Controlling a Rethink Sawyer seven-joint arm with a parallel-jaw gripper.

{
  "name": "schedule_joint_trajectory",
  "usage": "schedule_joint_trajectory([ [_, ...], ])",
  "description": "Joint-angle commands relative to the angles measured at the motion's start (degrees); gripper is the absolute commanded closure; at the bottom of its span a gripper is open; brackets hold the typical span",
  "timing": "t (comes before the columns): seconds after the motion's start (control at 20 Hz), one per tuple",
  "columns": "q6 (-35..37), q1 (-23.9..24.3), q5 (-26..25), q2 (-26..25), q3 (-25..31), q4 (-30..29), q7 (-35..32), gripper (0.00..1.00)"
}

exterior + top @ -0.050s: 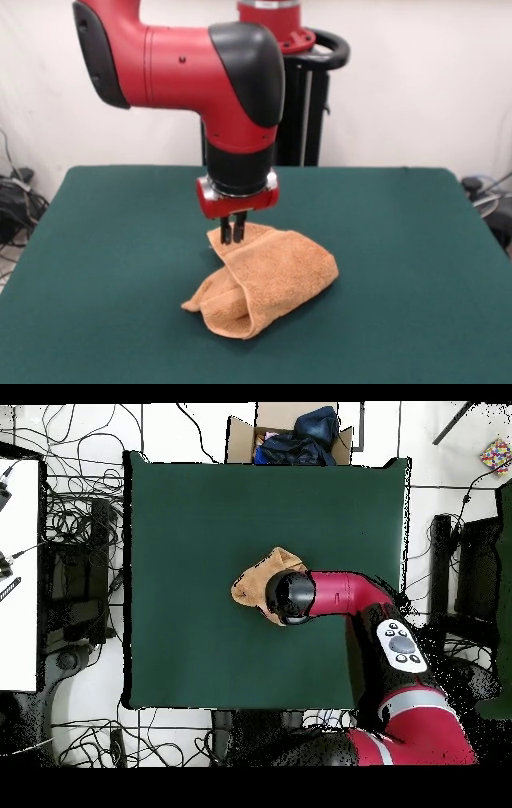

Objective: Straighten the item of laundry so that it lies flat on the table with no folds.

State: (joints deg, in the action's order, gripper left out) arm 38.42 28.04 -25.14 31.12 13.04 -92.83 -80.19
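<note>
The item of laundry is an orange-tan towel, bunched and folded over itself near the middle of the dark green table. Its far left corner lies on the table below my gripper. The two dark fingers stand close together, above the towel. In the overhead view the red arm's wrist covers the gripper and part of the towel. The rest of the towel shows to the left of the wrist on the table.
Beyond the table's top edge in the overhead view stands a cardboard box with dark cloth in it. Cables lie on the floor to the left, beside a white desk. Wide green surface surrounds the towel on every side.
</note>
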Motion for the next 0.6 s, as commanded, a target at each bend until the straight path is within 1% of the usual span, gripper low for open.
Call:
schedule_joint_trajectory([
  [0.05, 2.07, 0.12, -0.25, 1.46, 0.05, -1.18, -2.92, 1.00],
  [0.2, 2.13, 0.16, -0.02, 1.46, 0.28, -1.21, -3.14, 1.00],
  [0.25, 0.97, 0.37, -0.03, 1.59, 0.55, -1.48, -3.36, 1.00],
  [0.3, -0.72, 0.45, -0.44, 1.71, 0.78, -1.72, -3.57, 0.00],
  [0.45, -2.24, 0.80, -0.61, 1.78, 0.97, -2.21, -3.81, 0.00],
  [0.5, 0.13, 0.65, -0.16, 1.34, 0.65, -1.64, -3.57, 0.00],
  [0.6, 1.16, 0.60, -0.05, 0.78, 0.73, -1.09, -3.22, 0.00],
])
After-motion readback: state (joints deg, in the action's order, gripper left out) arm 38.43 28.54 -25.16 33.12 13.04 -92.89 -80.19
